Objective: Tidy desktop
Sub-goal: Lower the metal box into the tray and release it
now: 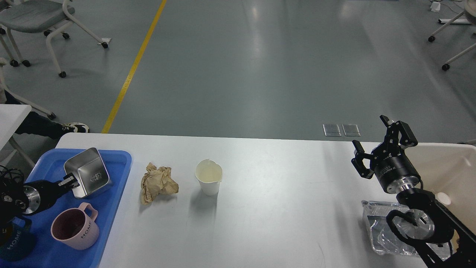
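Observation:
The white desktop (282, 208) fills the lower part of the head view. A crumpled brown paper (158, 183) and a white paper cup (209, 178) stand left of its middle. A crinkled clear plastic wrapper (379, 227) lies at the right, partly under my right arm. My left gripper (70, 183) is over the blue tray (119, 175) and is shut on the rim of a tilted square metal box (87, 176). My right gripper (372, 141) is open and empty, above the table's right end.
A pink mug (74, 227) and a dark blue mug (15, 242) stand in the tray. A beige bin (455, 163) is at the right edge, with a small white round thing (443, 198) in it. Chairs stand on the floor beyond the table.

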You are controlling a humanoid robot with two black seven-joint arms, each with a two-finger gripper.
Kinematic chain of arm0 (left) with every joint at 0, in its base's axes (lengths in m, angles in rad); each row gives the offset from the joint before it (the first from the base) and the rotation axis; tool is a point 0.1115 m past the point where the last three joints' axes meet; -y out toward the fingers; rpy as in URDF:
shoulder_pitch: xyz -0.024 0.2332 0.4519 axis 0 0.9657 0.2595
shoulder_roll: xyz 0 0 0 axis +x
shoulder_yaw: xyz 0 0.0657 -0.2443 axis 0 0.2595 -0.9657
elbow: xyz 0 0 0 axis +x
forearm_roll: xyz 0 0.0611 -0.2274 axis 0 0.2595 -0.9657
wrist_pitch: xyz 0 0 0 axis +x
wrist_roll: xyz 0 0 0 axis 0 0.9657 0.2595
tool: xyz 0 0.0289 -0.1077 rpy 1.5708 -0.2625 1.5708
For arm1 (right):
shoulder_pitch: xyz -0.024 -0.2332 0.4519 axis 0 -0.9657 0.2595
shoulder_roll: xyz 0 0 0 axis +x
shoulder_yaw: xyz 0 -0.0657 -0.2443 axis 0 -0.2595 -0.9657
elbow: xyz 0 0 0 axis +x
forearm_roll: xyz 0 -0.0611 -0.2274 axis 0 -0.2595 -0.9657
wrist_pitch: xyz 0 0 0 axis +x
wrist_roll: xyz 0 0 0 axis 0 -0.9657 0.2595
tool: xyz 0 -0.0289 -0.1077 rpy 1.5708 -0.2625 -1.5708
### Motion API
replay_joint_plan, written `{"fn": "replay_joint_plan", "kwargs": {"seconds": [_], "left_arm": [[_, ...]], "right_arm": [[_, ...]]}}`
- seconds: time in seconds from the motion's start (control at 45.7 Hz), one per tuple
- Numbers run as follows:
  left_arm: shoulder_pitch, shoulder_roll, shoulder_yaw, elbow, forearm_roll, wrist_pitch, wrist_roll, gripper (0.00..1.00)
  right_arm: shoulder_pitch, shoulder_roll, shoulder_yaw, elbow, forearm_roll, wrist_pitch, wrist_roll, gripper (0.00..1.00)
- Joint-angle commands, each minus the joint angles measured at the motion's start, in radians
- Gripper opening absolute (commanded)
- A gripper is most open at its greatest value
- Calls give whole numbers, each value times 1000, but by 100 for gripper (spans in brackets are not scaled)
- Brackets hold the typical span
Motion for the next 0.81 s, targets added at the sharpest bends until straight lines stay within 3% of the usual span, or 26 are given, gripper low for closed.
{"fn": "replay_joint_plan", "kwargs": {"seconds": [0.0,0.788], "left_arm": [[0,0,0,1,0,-1,2,96],[-1,4,-1,1,-1,-1,0,96]], "right_arm": [[0,-1,0,0,0,0,0,100],[0,-3,2,4,0,0,-2,100]]}}
